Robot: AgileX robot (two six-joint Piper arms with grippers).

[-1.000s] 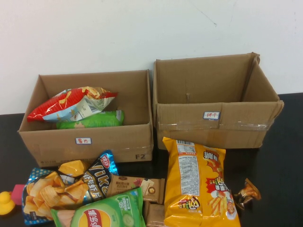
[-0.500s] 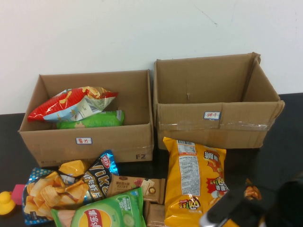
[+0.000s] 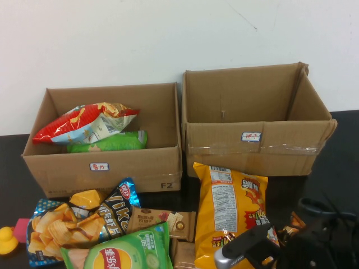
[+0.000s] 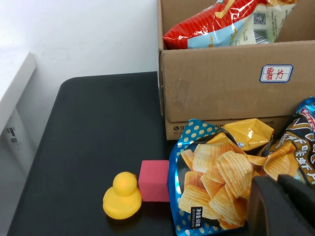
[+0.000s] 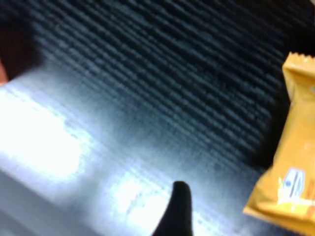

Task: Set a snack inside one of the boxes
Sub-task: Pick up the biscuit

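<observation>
Snack: yellow bag (image 3: 235,216) flat on tabletop (image 3: 342,162), near right box (image 3: 255,143).
Right claw (image 3: 263,249): near-right, over bag's near end; spread cannot tell.
Left claw (image 4: 283,206): parked near-left; cannot tell.
Risk: slick bag may slip; candy (image 3: 294,224) just beside could be caught.

My high view looks down at both boxes; left wrist near left box (image 3: 101,151) (image 4: 231,83); right wrist close over table.

Yellow snack bag (image 3: 235,216) flat before empty right box (image 3: 255,120), left box (image 3: 104,140) holding bags
</observation>
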